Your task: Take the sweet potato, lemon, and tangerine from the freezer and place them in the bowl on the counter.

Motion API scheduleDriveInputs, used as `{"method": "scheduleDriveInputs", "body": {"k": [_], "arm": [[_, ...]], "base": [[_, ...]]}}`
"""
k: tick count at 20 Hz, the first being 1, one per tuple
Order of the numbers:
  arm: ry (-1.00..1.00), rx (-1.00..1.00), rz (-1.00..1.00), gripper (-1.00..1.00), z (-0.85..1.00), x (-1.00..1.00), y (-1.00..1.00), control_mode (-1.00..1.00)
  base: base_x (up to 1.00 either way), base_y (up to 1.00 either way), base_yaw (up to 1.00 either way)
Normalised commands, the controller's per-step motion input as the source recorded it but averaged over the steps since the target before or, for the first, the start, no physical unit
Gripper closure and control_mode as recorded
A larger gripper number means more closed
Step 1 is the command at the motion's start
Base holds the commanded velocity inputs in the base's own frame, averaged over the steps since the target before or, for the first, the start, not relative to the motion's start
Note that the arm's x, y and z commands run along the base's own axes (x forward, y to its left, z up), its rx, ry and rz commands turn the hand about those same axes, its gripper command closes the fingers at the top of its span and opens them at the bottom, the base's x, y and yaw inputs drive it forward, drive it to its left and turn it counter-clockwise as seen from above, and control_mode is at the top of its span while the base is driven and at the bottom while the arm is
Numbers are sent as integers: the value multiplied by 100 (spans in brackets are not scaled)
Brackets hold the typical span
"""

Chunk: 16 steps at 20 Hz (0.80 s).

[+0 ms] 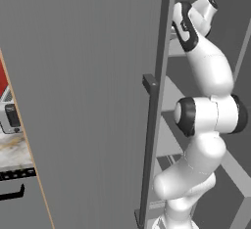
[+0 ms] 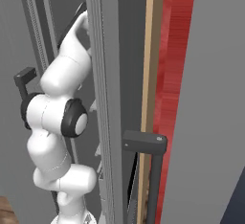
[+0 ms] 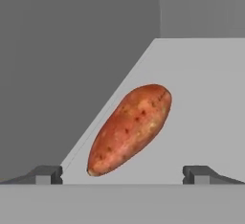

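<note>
Straight ahead of my gripper (image 3: 122,175), in the middle of the hand view, the sweet potato (image 3: 130,129) lies alone on a pale grey shelf (image 3: 201,103) inside the freezer (image 1: 88,76). My fingertips (image 3: 48,174) stand wide apart at the bottom corners of that frame, with nothing between them yet. The potato's long axis runs on a slant, from its blunt end at lower left to its fatter end at upper right, so it sits crosswise to neither jaw; I judge a small roll of the hand would let the jaws close across its narrow waist. Its lower end is near the shelf's left edge, where the darker freezer wall (image 3: 67,74) rises, and that wall could crowd my left finger. Nothing else lies in the path. In the left base view my arm (image 1: 206,115) reaches past the open freezer door and its long bar handle (image 1: 149,145).
</note>
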Motion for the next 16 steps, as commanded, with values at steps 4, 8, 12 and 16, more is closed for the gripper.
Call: {"method": "scheduleDriveInputs", "body": {"k": [4, 8, 12, 16], "arm": [[2, 2, -1, -100, 0, 19, 0, -100], [2, 4, 0, -100, 0, 16, 0, -100], [0, 2, 0, -100, -7, 16, 0, -100], [0, 0, 0, -100, -18, 12, 0, -100]], "base": [[0, 0, 0], [0, 0, 0], [0, 0, 0], [0, 0, 0]]}}
